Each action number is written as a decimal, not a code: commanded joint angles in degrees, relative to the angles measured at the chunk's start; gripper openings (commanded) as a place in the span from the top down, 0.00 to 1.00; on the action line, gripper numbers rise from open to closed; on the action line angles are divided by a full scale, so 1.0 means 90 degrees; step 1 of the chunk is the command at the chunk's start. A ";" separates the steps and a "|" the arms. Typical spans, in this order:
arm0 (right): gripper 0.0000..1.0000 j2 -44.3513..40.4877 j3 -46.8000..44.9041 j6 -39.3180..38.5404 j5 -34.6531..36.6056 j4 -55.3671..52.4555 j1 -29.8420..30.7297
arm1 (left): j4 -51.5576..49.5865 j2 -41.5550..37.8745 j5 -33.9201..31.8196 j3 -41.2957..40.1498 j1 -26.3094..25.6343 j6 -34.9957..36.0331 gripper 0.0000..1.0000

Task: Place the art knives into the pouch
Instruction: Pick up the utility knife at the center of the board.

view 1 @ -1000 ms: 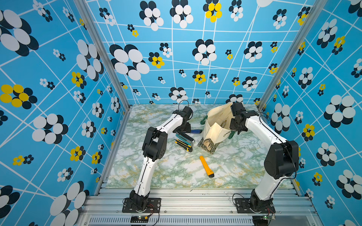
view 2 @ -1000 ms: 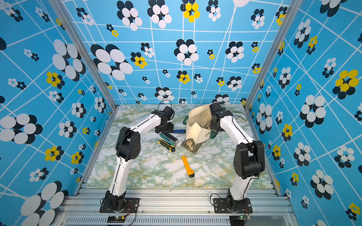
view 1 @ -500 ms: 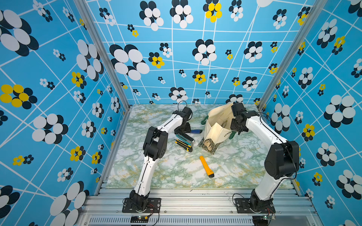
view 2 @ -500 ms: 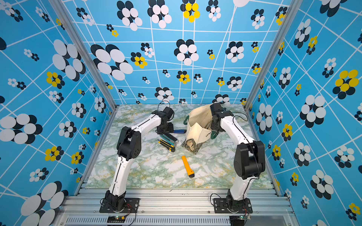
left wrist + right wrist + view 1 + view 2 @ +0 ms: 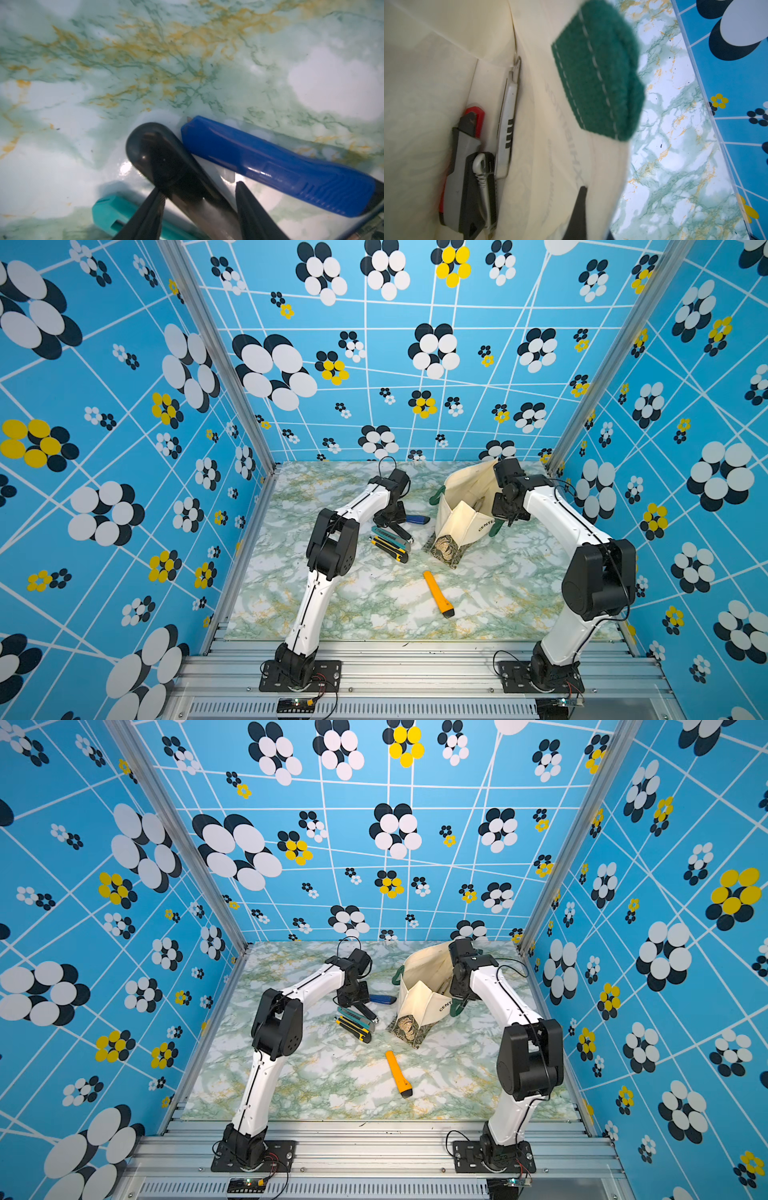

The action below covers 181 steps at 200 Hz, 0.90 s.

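Observation:
Several art knives lie on the marble table [image 5: 498, 593]. A black and silver art knife [image 5: 166, 166] lies between my left gripper's [image 5: 197, 187] fingers [image 5: 145, 214], which are closing but do not yet grip it. It rests on the table beside a blue knife [image 5: 280, 166] and a teal one [image 5: 108, 212]. In both top views my left gripper [image 5: 401, 526] [image 5: 365, 1009] is low over this cluster. The cream pouch [image 5: 461, 518] [image 5: 424, 998] stands open. My right gripper [image 5: 591, 191] is shut on the pouch's rim [image 5: 608, 166] near a green handle [image 5: 598, 72].
Inside the pouch lie a red, grey and black knife [image 5: 465, 166] and a slim white one [image 5: 506, 128]. A black-and-yellow knife [image 5: 388, 549] lies next to the teal one [image 5: 388, 536]. An orange knife [image 5: 438, 594] lies alone toward the front. Patterned blue walls enclose the table.
The left gripper's jaws have narrowed around the black art knife. Both arms and the pouch have stayed almost where they were.

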 commanded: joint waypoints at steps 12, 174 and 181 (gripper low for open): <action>1.00 -0.0075 -0.0032 -0.0136 0.0224 -0.0229 -0.0112 | -0.0378 0.0297 -0.0106 0.0095 -0.0262 0.0172 0.48; 1.00 -0.0120 0.0122 -0.0293 0.0076 -0.0170 -0.0190 | 0.0297 -0.0763 0.0174 0.0361 -0.0042 0.0238 0.76; 1.00 -0.0107 0.0145 -0.0293 0.0007 -0.0133 -0.0190 | 0.0369 -0.0923 0.0228 0.0385 -0.0010 0.0264 0.76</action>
